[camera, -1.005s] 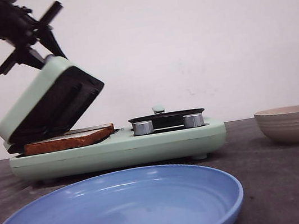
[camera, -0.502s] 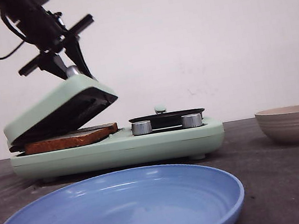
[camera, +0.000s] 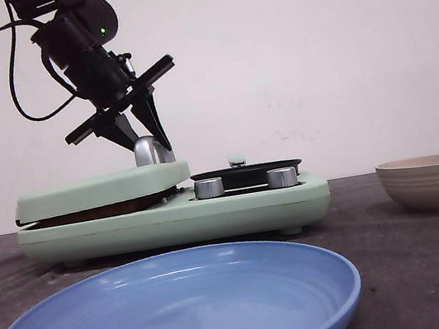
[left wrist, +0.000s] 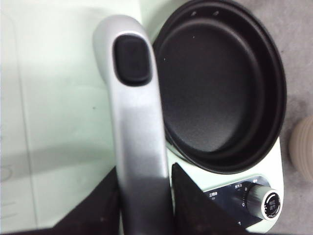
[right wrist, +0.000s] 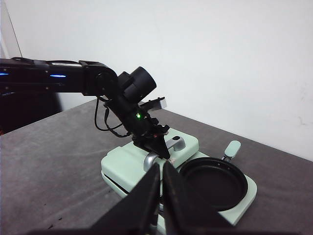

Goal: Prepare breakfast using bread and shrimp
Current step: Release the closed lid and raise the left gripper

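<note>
upper left of the front view: left gripper [camera: 141, 135] is clenched on the lid handle [camera: 148, 151] — the fingers [left wrist: 193, 205] straddle the handle's base in the left wrist view, so the grasp looks meant for steering the lid. handle is a curved brushed-metal loop with a dark oval inset, smooth and shiny. below it, the sandwich press lid [camera: 90, 191] lies flat, shut on the base; pale mint, matte, rounded corners. the bread [camera: 97, 211] shows only as a thin dark-brown sliver in the seam under the lid, left centre of the front view — judging it is pressed inside to toast. shrimp not seen in any view.

centre: the breakfast maker [camera: 211, 216], one long mint body, holds a round black non-stick pan [left wrist: 220, 93] beside the press, empty, with two ribbed metal knobs [camera: 210, 188] on its front edge. likely the pan is for the shrimp.

bottom of the front view: wide blue plate [camera: 176, 313], glossy, shallow, empty — probably waiting for the finished food. right edge: beige ridged bowl [camera: 432, 179], contents hidden. all on a dark rough bench [camera: 403, 269].

right gripper [right wrist: 161, 196] is up high and looks down at the maker, tips almost together, nothing between them.
</note>
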Controlling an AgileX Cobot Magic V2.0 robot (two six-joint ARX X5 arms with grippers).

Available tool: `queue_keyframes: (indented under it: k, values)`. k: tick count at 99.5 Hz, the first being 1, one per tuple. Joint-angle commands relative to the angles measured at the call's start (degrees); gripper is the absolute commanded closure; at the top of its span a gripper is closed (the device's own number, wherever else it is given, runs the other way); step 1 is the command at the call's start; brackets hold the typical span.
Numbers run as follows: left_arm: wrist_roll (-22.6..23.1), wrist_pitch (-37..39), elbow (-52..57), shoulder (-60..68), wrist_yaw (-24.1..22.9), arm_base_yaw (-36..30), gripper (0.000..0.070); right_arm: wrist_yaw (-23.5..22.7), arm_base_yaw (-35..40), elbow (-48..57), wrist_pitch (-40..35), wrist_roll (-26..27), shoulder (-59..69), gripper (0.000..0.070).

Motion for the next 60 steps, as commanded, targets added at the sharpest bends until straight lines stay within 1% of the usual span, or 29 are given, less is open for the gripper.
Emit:
queue_keyframes:
  k: [1,5,9,13,16,17,18,19,23,25,33,52,60]
  values:
    - [4.83,2.95,1.31,3.58,0.68,-0.59,0.0700,0.02,0.28,0.87,0.28,0.87,0.22,0.0700]
    - [4.81,3.02,1.31,3.58,0.68,-0.59,0.0693,0.02,0.28,0.87,0.31,1.18,0.22,0.0700]
    - [4.79,3.08,1.40,3.52,0.68,-0.57,0.0631,0.02,0.28,0.87,0.31,1.25,0.22,0.0700]
    - [4.66,2.97,1.64,3.13,0.68,-0.35,0.0514,0.02,0.28,0.87,0.33,1.27,0.22,0.0700]
    - [4.31,2.95,1.79,2.78,0.68,-0.13,0.0401,0.02,0.28,0.87,0.33,1.29,0.24,0.0700]
    - [4.20,2.93,1.88,2.62,0.68,-0.04,0.0344,0.02,0.28,0.87,0.33,1.29,0.24,0.0700]
    - [4.13,2.93,1.95,2.47,0.68,0.02,0.0305,0.02,0.28,0.87,0.33,1.29,0.24,0.0700]
    - [4.13,2.91,1.97,2.38,0.68,0.04,0.0285,0.02,0.28,0.87,0.33,1.29,0.24,0.0700]
    - [4.13,2.23,2.21,1.38,0.68,0.35,0.0162,0.02,0.28,0.87,0.33,1.27,0.28,0.0700]
    - [4.15,1.75,2.38,0.87,0.68,0.46,0.0133,0.02,0.28,0.87,0.33,1.27,0.28,0.0700]
    - [4.48,0.44,3.10,-1.20,0.35,1.07,0.0133,0.04,0.28,0.87,0.42,1.27,0.68,0.0700]
    - [4.42,0.15,3.13,-11.28,-5.25,1.70,0.0134,0.44,0.28,0.87,0.37,1.27,2.38,0.0700]
    - [4.52,0.07,3.13,-16.35,-6.12,1.68,0.0151,0.48,0.28,0.87,0.37,1.27,3.45,0.0700]
